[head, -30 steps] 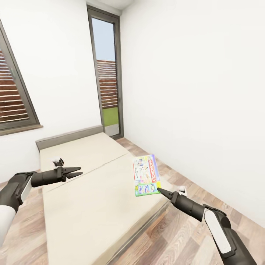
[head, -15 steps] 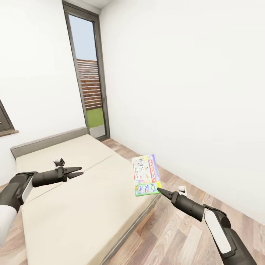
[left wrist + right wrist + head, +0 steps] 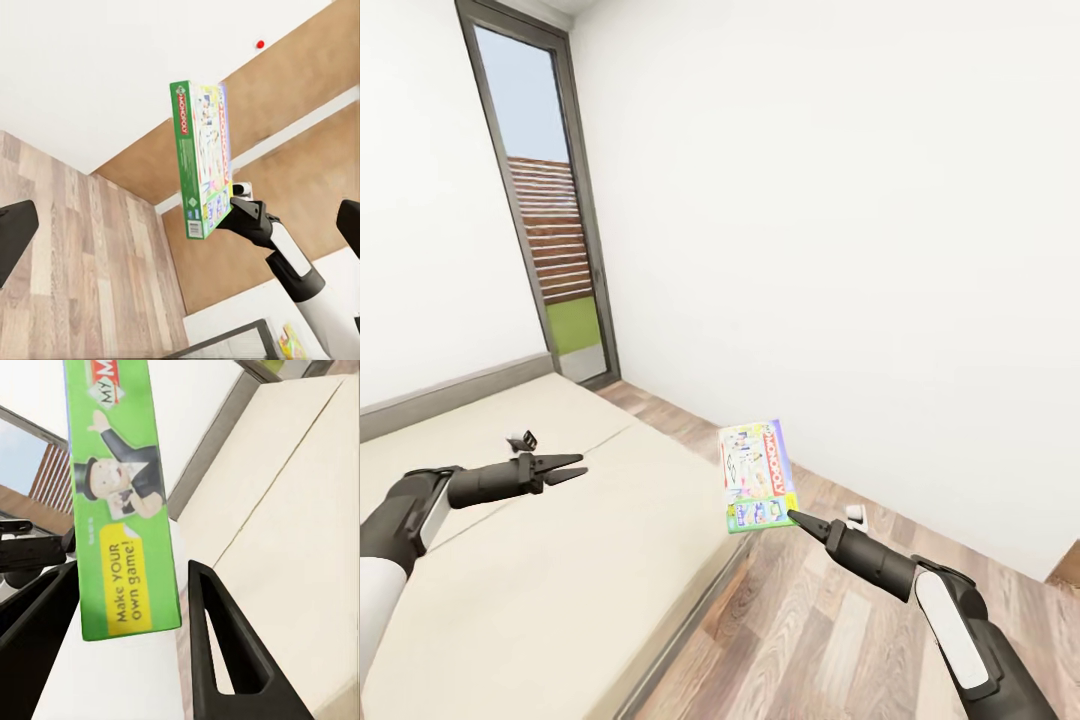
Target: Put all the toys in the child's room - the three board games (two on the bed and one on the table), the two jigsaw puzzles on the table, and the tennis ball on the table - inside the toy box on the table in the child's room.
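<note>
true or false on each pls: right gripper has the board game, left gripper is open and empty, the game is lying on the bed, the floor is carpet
1. The right gripper holds the board game. True.
2. The left gripper is open and empty. True.
3. The board game lies flat on the bed. False: it is lifted, clamped at its lower corner, past the bed's edge.
4. The floor is carpet. False: it is wood plank.

Beige bed [image 3: 560, 540] on wood-plank floor [image 3: 830, 640]
</note>
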{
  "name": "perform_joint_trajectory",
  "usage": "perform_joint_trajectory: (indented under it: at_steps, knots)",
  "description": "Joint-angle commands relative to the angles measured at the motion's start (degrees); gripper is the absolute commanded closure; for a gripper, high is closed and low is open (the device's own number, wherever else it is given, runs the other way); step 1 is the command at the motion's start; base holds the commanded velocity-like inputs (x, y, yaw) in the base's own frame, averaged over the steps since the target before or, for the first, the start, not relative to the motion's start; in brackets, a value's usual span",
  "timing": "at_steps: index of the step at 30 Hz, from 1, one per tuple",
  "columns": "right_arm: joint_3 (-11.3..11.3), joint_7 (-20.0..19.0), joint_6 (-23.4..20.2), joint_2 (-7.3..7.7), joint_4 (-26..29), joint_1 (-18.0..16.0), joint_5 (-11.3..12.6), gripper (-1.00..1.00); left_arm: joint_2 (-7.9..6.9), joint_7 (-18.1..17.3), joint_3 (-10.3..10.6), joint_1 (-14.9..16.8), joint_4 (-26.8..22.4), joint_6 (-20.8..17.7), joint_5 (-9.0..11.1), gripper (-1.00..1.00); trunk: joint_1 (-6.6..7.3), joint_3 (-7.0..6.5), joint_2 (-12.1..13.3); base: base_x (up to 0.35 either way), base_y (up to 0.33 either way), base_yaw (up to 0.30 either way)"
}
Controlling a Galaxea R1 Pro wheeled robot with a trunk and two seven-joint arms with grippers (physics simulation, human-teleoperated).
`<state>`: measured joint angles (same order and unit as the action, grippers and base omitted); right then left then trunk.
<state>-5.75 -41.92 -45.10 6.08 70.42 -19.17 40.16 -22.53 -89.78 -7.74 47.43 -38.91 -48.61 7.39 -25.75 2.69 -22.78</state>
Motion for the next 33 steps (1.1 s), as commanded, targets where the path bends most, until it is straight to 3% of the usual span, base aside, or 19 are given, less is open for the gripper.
perform_joint_trajectory:
  at_steps: [1, 33]
  knots:
    - [-0.05, -0.1, -0.43, -0.01, -0.01, -0.07, 0.45, 1.0, 0.02, -0.22, 0.04, 0.03, -0.03, -0.61, -0.01, -1.0, -0.04, 0.13, -0.14, 0.0, 0.0, -0.276]
    - [-0.23, -0.09, -0.43, -0.01, -0.02, -0.07, 0.45, 1.0, 1.07, -0.22, 0.09, 0.03, -0.03, -0.61, -0.1, -1.0, -0.04, 0.13, -0.14, 0.0, 0.0, -0.276]
